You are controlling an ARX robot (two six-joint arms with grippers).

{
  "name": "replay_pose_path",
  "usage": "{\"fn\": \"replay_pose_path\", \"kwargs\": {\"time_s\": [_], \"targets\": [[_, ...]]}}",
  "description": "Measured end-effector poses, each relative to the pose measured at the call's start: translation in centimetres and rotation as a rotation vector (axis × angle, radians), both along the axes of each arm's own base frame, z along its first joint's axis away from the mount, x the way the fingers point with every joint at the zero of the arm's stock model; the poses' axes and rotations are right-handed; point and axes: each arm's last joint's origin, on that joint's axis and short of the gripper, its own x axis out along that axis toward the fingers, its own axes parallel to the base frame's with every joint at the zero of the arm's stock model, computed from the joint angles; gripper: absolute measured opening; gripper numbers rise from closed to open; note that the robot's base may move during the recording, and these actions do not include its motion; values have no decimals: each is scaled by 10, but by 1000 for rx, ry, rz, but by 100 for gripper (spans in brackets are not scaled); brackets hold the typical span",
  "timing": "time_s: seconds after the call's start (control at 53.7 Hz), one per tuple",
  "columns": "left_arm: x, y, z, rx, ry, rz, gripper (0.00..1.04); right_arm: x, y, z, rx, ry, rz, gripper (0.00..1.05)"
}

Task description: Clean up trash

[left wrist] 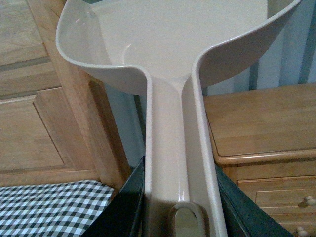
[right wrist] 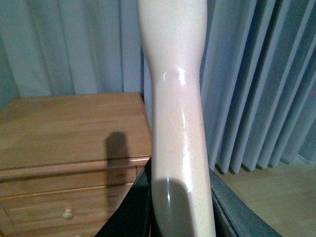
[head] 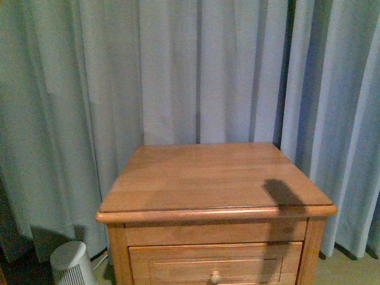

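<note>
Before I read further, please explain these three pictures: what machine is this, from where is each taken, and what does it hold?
This is a robot with two arms, each ending in a hand. The front picture comes from a camera on its body: a wooden nightstand before blue-grey curtains; only a shadow lies on the nightstand's top, and no arm shows. The other two come from wrist cameras. The left hand is closed on the handle of a beige dustpan. The right hand is closed on a smooth cream handle; its far end is outside the picture, so I cannot name the tool.
</note>
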Motion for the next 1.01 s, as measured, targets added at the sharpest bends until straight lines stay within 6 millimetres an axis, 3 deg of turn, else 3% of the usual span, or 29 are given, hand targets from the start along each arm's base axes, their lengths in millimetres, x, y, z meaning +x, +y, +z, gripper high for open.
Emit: {"fn": "replay_pose_path", "kwargs": {"time_s": [1.006], "targets": [[0,0,0,0,-2,3,28,0,-1,0,0,-2,-2,20]]}}
